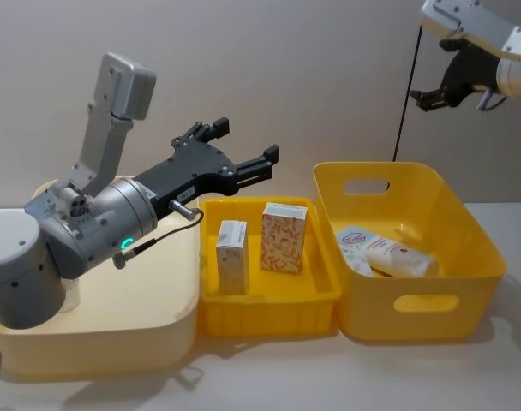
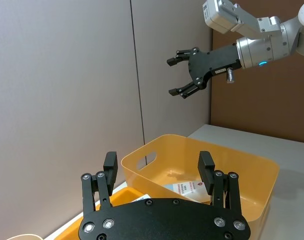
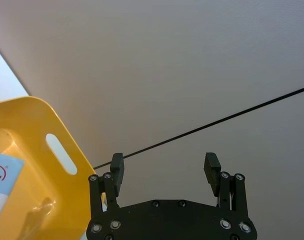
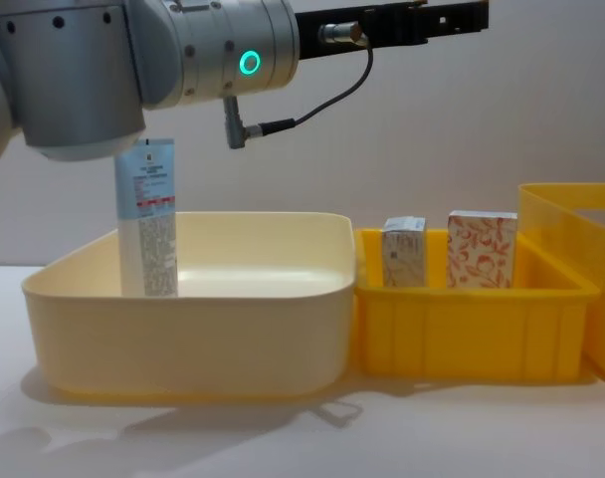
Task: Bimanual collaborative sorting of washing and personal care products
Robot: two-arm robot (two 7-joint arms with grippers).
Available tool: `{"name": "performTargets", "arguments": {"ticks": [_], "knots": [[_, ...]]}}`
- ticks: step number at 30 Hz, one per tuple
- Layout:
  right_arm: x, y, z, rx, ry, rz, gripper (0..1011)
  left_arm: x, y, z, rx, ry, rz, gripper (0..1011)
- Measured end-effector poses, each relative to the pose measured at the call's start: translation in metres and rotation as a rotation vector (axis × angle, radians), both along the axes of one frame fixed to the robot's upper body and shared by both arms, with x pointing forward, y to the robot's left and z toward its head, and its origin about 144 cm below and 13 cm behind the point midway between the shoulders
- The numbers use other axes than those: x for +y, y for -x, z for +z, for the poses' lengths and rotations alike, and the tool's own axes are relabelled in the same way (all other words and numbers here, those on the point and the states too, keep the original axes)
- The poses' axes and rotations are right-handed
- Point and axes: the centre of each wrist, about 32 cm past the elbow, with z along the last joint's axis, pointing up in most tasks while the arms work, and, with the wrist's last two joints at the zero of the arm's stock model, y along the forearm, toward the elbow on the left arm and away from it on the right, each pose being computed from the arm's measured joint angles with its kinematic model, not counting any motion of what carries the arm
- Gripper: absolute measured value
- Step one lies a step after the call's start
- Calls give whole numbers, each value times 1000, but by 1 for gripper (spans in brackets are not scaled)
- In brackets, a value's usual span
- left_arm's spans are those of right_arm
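Observation:
Two small cartons stand upright in the shallow yellow bin: a white-and-blue carton and an orange floral carton. Pale squeeze tubes with red marks lie in the deep yellow bin. Another tall pale-blue-and-white tube stands upright in the cream tub. My left gripper hovers open and empty above the tub's right edge, pointing toward the bins. High above the deep bin's far side, my right gripper is open and empty.
The cream tub, shallow bin and deep bin stand side by side, touching, with a plain wall behind them. A thin black cable hangs down the wall behind the deep bin. Bare table lies in front of the containers.

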Motion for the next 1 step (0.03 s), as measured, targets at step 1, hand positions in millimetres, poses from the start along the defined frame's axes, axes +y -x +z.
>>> {"name": "performTargets", "arguments": {"ticks": [1], "knots": [[0,0,0,-2,-3,-1,998,0,0,0,0,0,0,1003]]}}
